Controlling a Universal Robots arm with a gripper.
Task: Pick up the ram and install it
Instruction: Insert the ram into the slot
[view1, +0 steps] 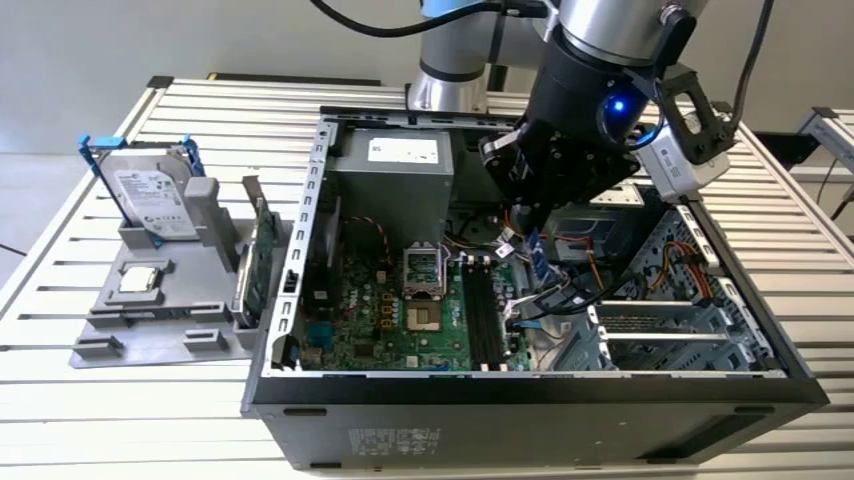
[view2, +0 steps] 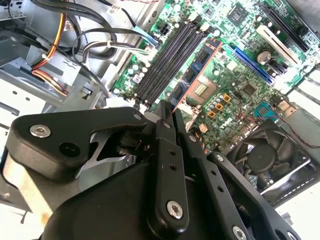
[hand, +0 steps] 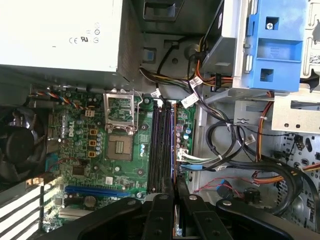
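Gripper (view2: 167, 112) closed on the ram (view2: 196, 72), hanging over the memory slots (hand: 161, 145).
To seat it well, the stick should stay upright and parallel to the empty slot directly below the gripper, then go straight down.

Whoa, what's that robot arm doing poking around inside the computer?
The robot arm has reached its hand into the open computer case and is holding the ram, a thin stick pinched on edge between its fingers. In both wrist views the stick shows next to the long black memory slots on the green motherboard, beside the bare processor socket. It is not seated yet. On a grey stand outside the case, a hard drive sits upright.
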